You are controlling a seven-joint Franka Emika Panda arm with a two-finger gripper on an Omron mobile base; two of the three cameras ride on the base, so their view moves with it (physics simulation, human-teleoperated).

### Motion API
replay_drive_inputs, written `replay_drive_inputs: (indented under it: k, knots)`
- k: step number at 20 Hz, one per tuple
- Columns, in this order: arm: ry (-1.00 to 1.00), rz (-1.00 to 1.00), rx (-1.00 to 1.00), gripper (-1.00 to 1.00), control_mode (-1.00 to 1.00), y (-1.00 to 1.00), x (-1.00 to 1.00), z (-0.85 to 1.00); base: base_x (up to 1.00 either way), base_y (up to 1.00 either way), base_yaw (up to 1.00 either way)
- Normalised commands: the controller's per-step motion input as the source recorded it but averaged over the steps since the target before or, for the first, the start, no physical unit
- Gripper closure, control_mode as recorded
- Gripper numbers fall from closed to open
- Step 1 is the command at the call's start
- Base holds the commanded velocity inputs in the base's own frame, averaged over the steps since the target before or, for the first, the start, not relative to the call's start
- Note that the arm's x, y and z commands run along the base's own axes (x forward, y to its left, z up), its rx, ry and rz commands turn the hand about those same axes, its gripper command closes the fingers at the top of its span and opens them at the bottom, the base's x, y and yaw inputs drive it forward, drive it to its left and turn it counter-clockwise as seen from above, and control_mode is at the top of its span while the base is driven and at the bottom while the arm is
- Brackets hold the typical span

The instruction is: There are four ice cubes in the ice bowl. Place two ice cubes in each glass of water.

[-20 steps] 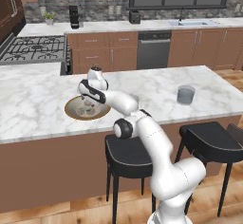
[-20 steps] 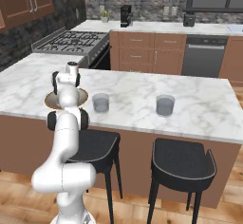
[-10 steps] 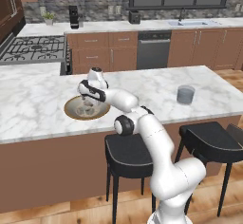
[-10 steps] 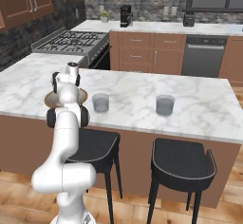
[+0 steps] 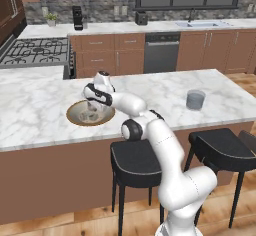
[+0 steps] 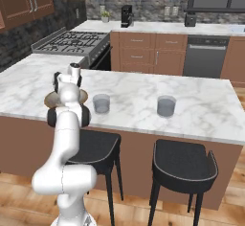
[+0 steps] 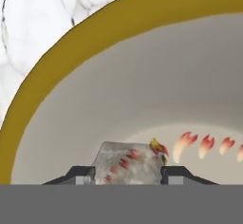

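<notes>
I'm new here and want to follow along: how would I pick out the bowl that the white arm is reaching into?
Look at the long marble island in the middle of the kitchen, on the end nearer the stove. The ice bowl sits flat there, under the arm's fingers. Unlike the two small clear glasses further along, it is wide, shallow and opaque, with a golden-brown rim.

The two base views looked forward and down from behind the arm, one from its left, one from its right. Both took in the marble worktop (image 5: 35,105), the ice bowl (image 5: 75,116) and the far stove wall. The hand view sat very close inside the ice bowl (image 7: 61,52), facing its rim.
</notes>
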Motion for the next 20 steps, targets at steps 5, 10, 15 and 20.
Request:
replay_drive_inputs:
  k: [5, 10, 15, 20]
  knots:
    - [-0.02, 0.01, -0.02, 1.0, -1.0, 0.03, -0.16, 0.29, 0.0, 0.0, 0.0]
    - [-0.01, 0.14, -0.1, 1.0, -1.0, 0.0, -0.25, 0.29, 0.0, 0.0, 0.0]
    - [-0.09, 0.22, -0.14, 1.0, -1.0, -0.09, -0.34, 0.29, 0.0, 0.0, 0.0]
    - [-0.06, 0.24, -0.14, 1.0, -1.0, -0.24, -0.36, 0.23, 0.0, 0.0, 0.0]
